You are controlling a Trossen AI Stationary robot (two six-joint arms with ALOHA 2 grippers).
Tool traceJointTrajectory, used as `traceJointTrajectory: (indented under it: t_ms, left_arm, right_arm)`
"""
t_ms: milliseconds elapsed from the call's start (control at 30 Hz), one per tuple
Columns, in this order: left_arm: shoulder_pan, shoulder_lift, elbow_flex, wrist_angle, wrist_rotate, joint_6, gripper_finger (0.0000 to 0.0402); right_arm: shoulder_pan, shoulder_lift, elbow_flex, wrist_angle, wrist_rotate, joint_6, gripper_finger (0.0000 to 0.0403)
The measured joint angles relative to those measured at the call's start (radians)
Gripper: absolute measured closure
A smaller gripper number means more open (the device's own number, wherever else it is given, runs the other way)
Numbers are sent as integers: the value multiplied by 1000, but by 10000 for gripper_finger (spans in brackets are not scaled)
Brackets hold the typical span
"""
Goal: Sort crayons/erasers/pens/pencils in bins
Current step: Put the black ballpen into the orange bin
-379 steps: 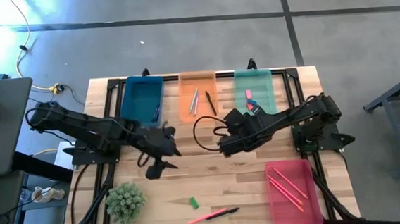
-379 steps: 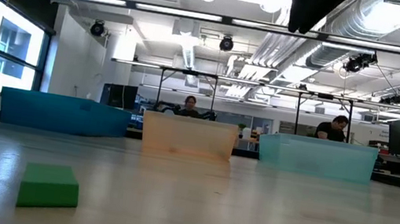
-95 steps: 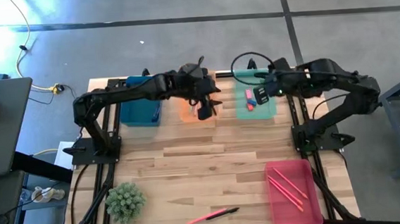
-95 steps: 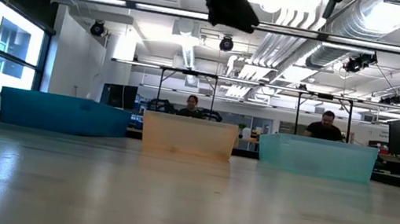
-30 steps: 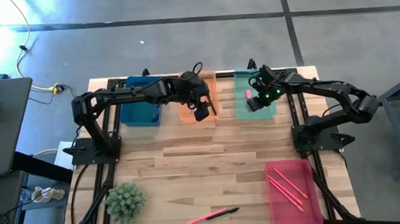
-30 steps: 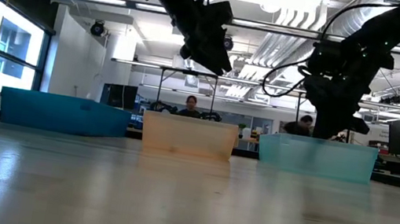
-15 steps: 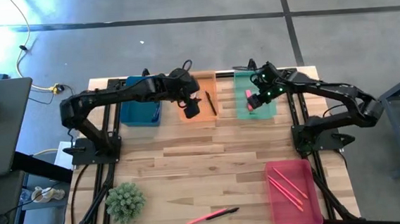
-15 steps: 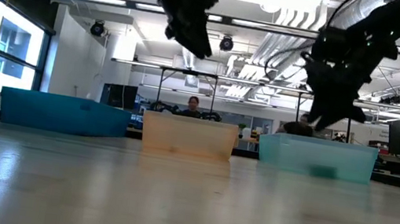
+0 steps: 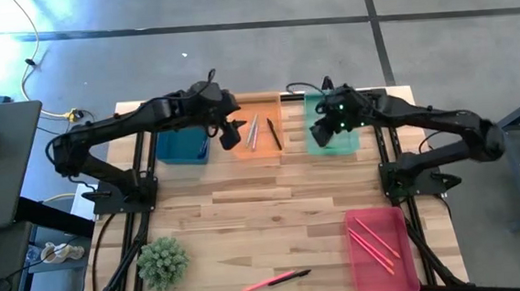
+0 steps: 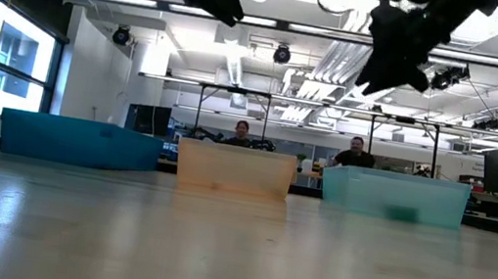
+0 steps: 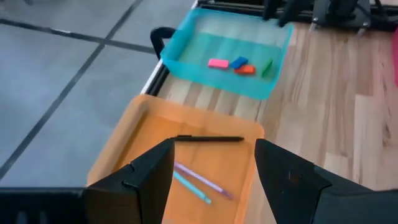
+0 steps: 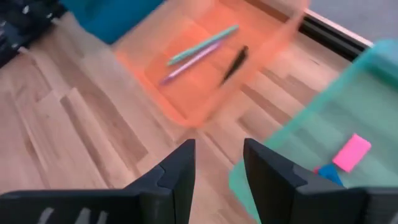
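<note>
Right gripper (image 9: 325,134) hung open and empty over the green bin (image 9: 332,119) at upper right of centre in the high view — a second before, it had been lower in that bin, and now it was lifted clear. Inside, the left wrist view showed four erasers: pink (image 11: 218,63), blue (image 11: 238,62), red-orange (image 11: 246,70) and green (image 11: 267,67). The green eraser that had lain on the table twelve seconds back was now in that bin; that delivery looked done.

Left gripper (image 9: 229,135) was also open and empty, and had drawn back left, off the orange bin (image 9: 257,126) toward the blue bin (image 9: 183,131). The orange bin held two pale pens (image 9: 253,131) and a black pen (image 9: 273,133).

What remained loose — one pink stick and a black pen, side by side, lower centre of the table. The red-pink bin (image 9: 376,250) at lower right already held pink sticks. The green plant (image 9: 163,262) at lower left stood apart from it; nothing seemed to block a reach.
</note>
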Motion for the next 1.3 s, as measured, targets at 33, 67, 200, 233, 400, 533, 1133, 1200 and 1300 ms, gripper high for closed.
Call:
traceJointTrajectory:
  t_ms: [33,67,200,233,400,533,1133,1200,1300]
  left_arm:
    - [0,-3,0,-8,-6,0,188]
    - [-1,-5,0,-21,-8,0,188]
    - [-4,3,0,-75,-8,0,188]
    - [-8,8,-1,-85,-7,0,188]
    - [-43,10,-90,-8,-6,-26,188]
    - [-77,8,-171,6,-4,-45,188]
    - [-210,6,-224,-198,-44,-247,188]
    - [-222,6,-224,-247,-66,-293,188]
    - [-241,6,-224,-299,-101,-354,188]
  right_arm:
    - [33,2,12,-4,26,7,275]
    - [64,5,23,-10,50,12,275]
    - [191,20,70,-20,139,36,275]
    - [221,25,82,-27,161,46,275]
    - [369,77,161,-55,265,101,275]
    - [463,142,226,-115,310,155,275]
    - [739,481,545,-425,290,204,275]
    - [763,506,557,-432,261,176,275]
    - [797,536,560,-429,202,143,275]
